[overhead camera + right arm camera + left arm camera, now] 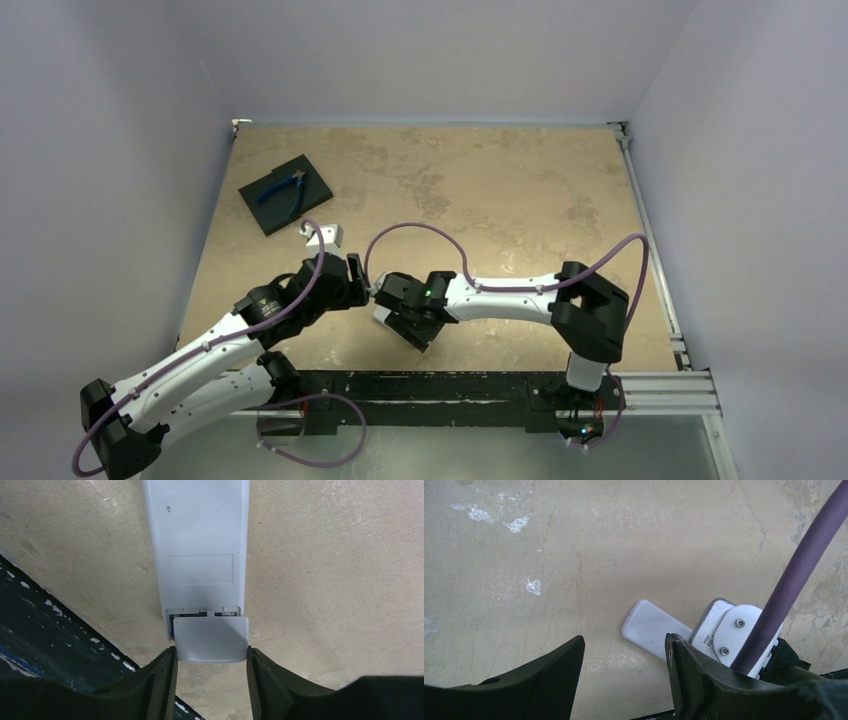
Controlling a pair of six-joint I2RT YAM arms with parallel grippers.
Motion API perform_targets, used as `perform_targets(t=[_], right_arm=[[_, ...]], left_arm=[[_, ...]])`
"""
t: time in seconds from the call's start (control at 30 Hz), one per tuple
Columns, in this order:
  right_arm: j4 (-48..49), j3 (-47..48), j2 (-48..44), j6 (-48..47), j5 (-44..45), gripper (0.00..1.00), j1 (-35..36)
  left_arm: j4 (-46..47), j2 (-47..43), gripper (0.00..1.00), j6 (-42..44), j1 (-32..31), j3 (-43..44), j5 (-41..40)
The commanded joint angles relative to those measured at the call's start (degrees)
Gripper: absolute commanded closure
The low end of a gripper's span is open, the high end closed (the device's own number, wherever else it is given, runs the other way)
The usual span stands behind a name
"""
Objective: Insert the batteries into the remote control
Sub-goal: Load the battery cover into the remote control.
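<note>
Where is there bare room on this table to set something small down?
Widest bare patch: the far right of the table, between the right arm and the back wall. A smaller one: far centre, right of the black pad. Crowded: near centre, where the left end effector and right end effector meet at the remote control.

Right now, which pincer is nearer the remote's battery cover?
Right. The right pincer clasps the battery cover by its sides; the left pincer hangs open beside the remote control's opposite end.
</note>
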Motion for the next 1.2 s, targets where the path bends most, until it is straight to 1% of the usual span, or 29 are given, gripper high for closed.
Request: perform_targets(t=[0.0, 1.17], right_arm=[[0.38, 3.10, 0.81, -0.01, 0.47, 0.72, 0.27], [1.15, 5.85, 3.39, -0.45, -0.43, 0.72, 0.27]], left_arm=[[2.61, -0.39, 0.39, 0.17, -0.20, 0.24, 0.90], [3.43, -0.30, 0.39, 0.50, -0.15, -0.18, 1.52]])
